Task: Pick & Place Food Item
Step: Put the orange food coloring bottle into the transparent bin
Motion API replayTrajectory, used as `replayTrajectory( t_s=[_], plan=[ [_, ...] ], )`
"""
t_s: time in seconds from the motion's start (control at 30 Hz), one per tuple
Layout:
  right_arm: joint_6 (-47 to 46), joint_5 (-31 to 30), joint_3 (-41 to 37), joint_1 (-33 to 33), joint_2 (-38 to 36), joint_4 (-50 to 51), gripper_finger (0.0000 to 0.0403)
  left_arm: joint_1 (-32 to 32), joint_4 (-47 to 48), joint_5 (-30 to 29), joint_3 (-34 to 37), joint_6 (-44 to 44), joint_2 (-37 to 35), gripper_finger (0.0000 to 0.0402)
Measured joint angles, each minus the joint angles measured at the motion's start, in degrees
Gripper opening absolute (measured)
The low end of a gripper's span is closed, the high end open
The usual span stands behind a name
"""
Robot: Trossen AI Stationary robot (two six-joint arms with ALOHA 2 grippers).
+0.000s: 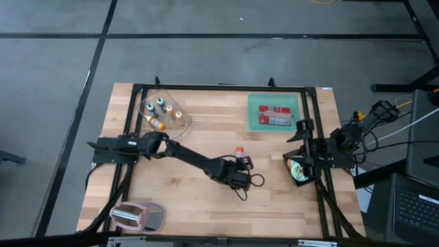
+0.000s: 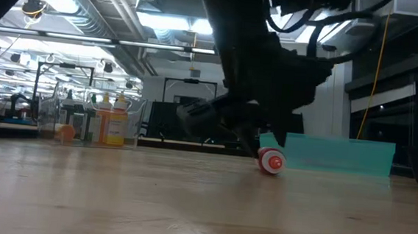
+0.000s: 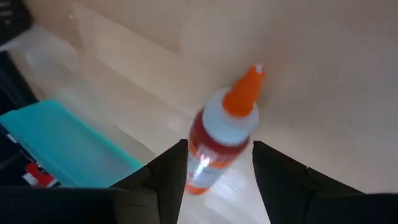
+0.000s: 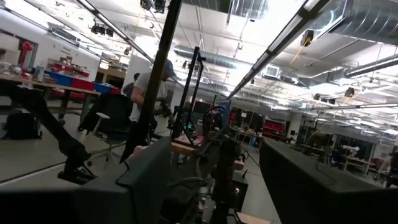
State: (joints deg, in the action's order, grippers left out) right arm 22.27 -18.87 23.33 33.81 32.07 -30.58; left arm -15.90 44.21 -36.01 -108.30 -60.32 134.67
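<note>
A small bottle (image 1: 239, 151) of red sauce with an orange nozzle cap lies on its side on the wooden table, near the middle. In the low view the bottle (image 2: 271, 161) shows end-on in front of the teal tray. My left gripper (image 3: 219, 152) is stretched out over it, slanting down, open, with one dark finger on each side of the bottle's lower body (image 3: 208, 163); no touch shows. Seen from above, my left gripper (image 1: 240, 160) is just on the near side of the bottle. My right gripper (image 4: 214, 165) waits at the table's right edge, open, pointing up into the room with nothing between its fingers.
A teal tray (image 1: 255, 103) with a red packet stands at the far right. A clear tray (image 1: 180, 123) with several small bottles is at the far left. A pink-and-grey object (image 1: 137, 216) lies at the near left corner. A person stands in the room beyond.
</note>
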Motion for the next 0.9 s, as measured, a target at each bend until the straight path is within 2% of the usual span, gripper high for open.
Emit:
replayTrajectory(
  t_s=[0.6,0.9],
  plan=[
    [-0.14,0.47,0.0,0.03,0.11,0.15,0.0242,0.8,0.97,6.67,-0.52,-6.41,-0.33,0.0175],
    [0.45,0.47,0.0,0.04,0.11,0.06,0.0242,2.42,-1.61,8.55,-0.7,-8.41,2.42,0.0175]
  ],
)
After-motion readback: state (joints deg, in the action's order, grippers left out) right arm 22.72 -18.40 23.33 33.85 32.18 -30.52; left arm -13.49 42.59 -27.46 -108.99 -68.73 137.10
